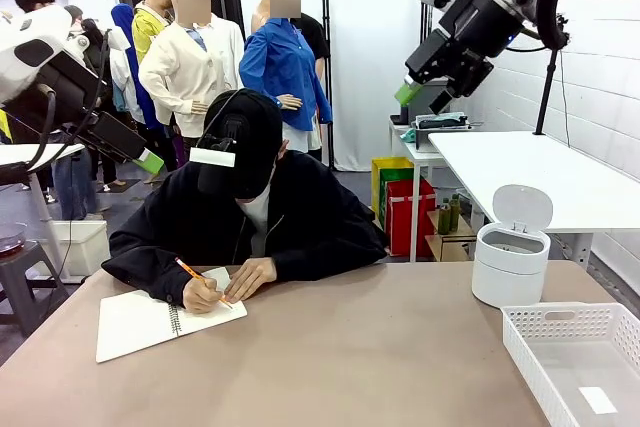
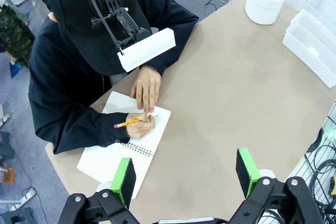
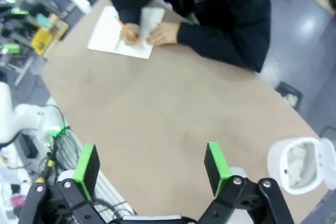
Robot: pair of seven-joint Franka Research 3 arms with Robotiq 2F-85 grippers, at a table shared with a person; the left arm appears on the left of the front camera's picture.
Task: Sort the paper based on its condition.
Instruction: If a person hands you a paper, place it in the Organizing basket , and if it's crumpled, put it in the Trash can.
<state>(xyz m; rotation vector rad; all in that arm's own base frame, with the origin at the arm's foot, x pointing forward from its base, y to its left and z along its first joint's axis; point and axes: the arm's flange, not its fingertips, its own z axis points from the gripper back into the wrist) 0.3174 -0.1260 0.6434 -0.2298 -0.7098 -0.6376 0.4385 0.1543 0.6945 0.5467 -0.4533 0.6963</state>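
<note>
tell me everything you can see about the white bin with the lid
The white bin is a small round tub, plastic by the look of it, standing upright on the brown table near its far right edge. Its hinged lid is flipped up and stands open at the back. In the right wrist view something pale and crumpled lies inside. The white basket sits just beside it, nearer the robot. Nothing else touches the bin.

Count on the table (image 1: 400, 367): 1 open spiral notebook (image 1: 140, 322) at the left edge, 1 pencil (image 1: 190, 270) in the person's hand (image 1: 203, 295), 1 white bin (image 1: 510, 262) with lid up near the far right corner, 1 white basket (image 1: 575, 357) at the right edge. 2 hands on the notebook. 2 grippers raised, left (image 2: 186, 174) and right (image 3: 152, 169), both with jaws apart.
</note>
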